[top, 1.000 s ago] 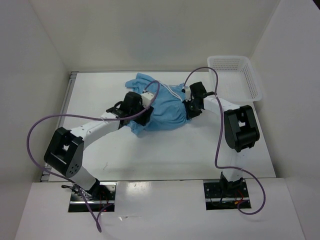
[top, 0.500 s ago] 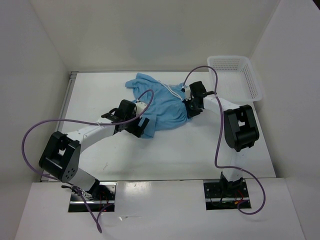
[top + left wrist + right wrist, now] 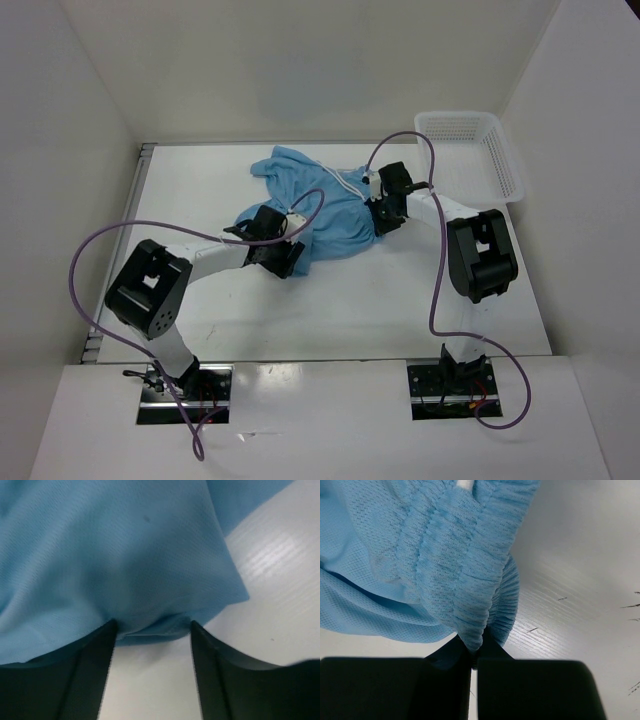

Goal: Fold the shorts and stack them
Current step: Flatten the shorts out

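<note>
Because the shorts [image 3: 325,205] are thin, soft and light, they will sag and crease wherever nothing supports them, and a pinch on one layer is likely to drag that layer alone. They lie spread and rumpled on the desk [image 3: 380,300], toward its far side, between the two arms.

The gathered waistband [image 3: 455,570] is the thickest and firmest part and looks the safest place to hold. The leg hems are the next best, taken at a corner so the cloth hangs straight.

The right fingers [image 3: 380,215] are closed tight on a bunch of that waistband at the right-hand end of the garment, with the thin white drawstring [image 3: 347,181] lying just beside them. The left fingers [image 3: 283,258] stand well apart at the near left edge, straddling a fold of leg hem between their tips. Judging from the wrist view, where bare desk shows between them, the fold is not clamped.

The desk is smooth, white and slightly glossy, so the cloth should slide over it rather than catch. That would help dragging, but a fold may slip unless it is pressed flat.

Plain pale walls [image 3: 300,70] close in the desk on the left, far and right sides. A white mesh basket [image 3: 508,165] stands at the far right corner, apart from the shorts.
</note>
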You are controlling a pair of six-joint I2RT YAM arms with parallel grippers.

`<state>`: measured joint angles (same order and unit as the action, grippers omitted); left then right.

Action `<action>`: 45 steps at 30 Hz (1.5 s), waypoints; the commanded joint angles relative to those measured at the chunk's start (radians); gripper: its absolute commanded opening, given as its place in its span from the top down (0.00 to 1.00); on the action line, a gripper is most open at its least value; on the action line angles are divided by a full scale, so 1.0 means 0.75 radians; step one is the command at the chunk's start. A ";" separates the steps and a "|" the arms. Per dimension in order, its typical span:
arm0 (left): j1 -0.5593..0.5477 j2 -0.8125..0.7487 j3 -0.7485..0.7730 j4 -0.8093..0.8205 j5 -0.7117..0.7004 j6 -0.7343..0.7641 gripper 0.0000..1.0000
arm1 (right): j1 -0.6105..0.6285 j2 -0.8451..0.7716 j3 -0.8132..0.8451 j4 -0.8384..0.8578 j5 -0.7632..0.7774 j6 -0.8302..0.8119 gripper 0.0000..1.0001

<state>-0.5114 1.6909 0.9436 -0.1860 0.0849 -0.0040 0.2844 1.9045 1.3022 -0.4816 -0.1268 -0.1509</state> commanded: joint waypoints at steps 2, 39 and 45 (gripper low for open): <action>-0.003 0.028 0.022 0.107 -0.003 0.005 0.35 | -0.003 0.003 0.031 0.055 0.008 -0.012 1.00; -0.003 0.010 0.104 0.090 -0.007 0.005 0.60 | -0.003 -0.034 -0.024 0.055 -0.005 -0.048 1.00; -0.003 0.010 0.088 0.078 0.036 0.005 0.44 | -0.003 -0.034 -0.024 0.055 -0.005 -0.048 1.00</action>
<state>-0.5121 1.7302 0.9882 -0.1478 0.0872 -0.0036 0.2844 1.9045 1.2831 -0.4690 -0.1349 -0.1757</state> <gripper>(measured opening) 0.555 0.026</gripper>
